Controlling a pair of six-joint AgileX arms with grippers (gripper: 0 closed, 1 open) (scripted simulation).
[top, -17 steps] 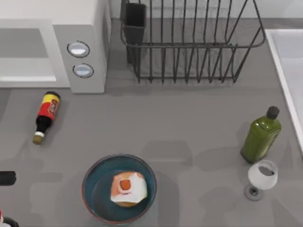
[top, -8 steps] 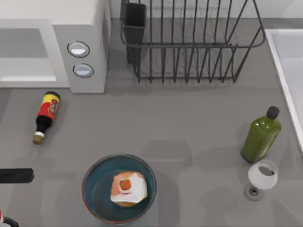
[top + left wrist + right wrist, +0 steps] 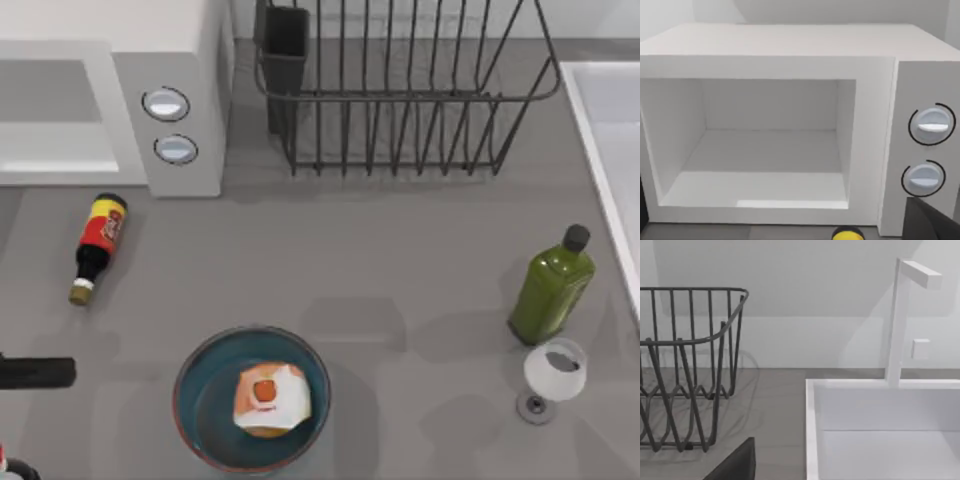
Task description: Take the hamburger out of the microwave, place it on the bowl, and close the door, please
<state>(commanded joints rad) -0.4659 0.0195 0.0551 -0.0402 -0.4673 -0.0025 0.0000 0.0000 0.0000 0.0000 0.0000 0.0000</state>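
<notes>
Hamburger (image 3: 270, 398) already in bowl (image 3: 196, 372), so just swing the microwave (image 3: 790, 60) door shut gently; can't tell either hand's state.

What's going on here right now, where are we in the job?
The hamburger already sits in the bowl near the table's front. The microwave cavity is empty and open, so closing the door is what remains. A dark part of the left arm reaches in at the table's left edge, below the fallen sauce bottle. Nothing is being held.

hamburger (image 3: 269, 397) in bowl (image 3: 196, 375), microwave (image 3: 180, 60) behind at left, dish rack (image 3: 400, 90) right of it
</notes>
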